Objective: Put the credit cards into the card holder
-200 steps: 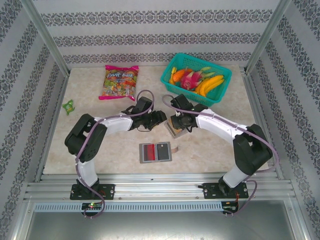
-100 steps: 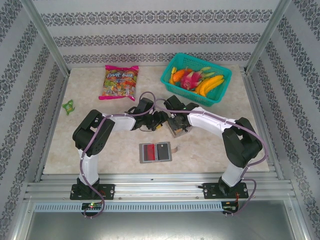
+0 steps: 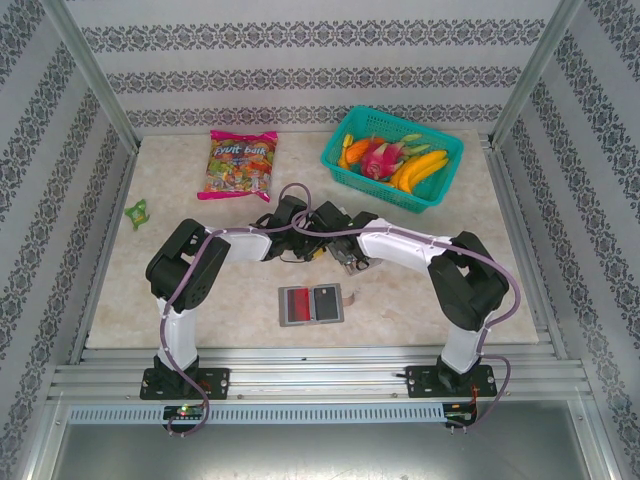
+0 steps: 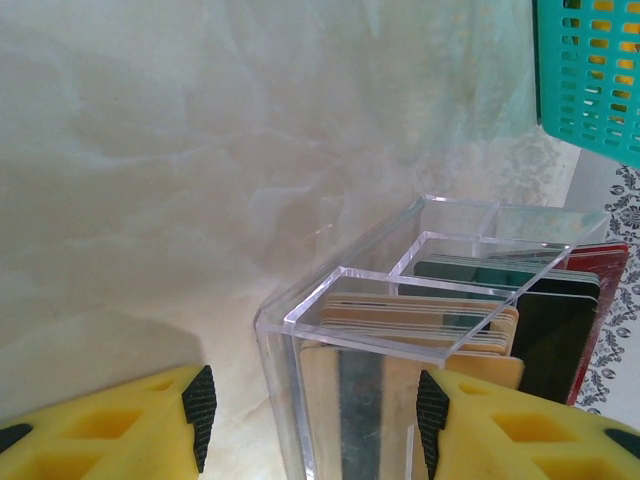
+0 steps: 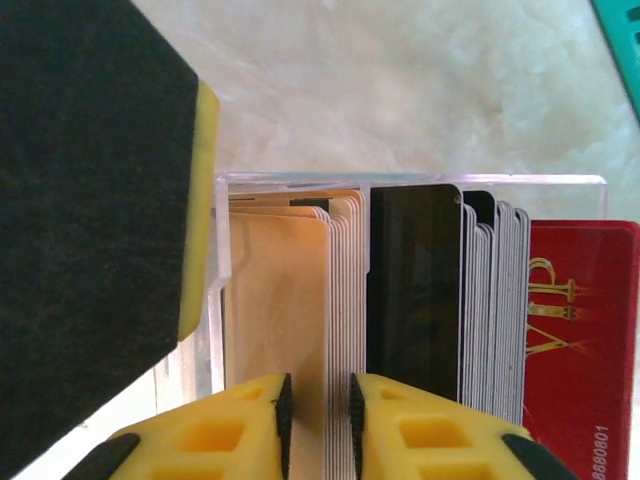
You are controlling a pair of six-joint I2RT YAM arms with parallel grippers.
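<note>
The credit cards stand on edge in a clear acrylic box (image 4: 352,276): tan ones (image 5: 275,300), black (image 5: 415,290), white, and a red one (image 5: 585,330) at the end. My right gripper (image 5: 320,420) is closing on a thin bundle of tan and white cards, and it sits mid-table (image 3: 346,252). My left gripper (image 4: 316,415) is open astride the box's near end, its left pad clear of the wall. It meets the right one from the left (image 3: 318,243). The card holder (image 3: 312,304) lies flat in front, with a red and a dark panel showing.
A teal basket (image 3: 440,180) of fruit stands at the back right, and its corner also shows beyond the clear box (image 4: 590,70). A candy bag (image 3: 240,163) lies at the back left. A small green item (image 3: 136,211) rests near the left edge. The left gripper's black-and-yellow finger (image 5: 90,200) looms beside the box.
My right arm has swung left toward the left gripper and its jaws have narrowed onto the cards. The left arm edged right early on, then held still.
</note>
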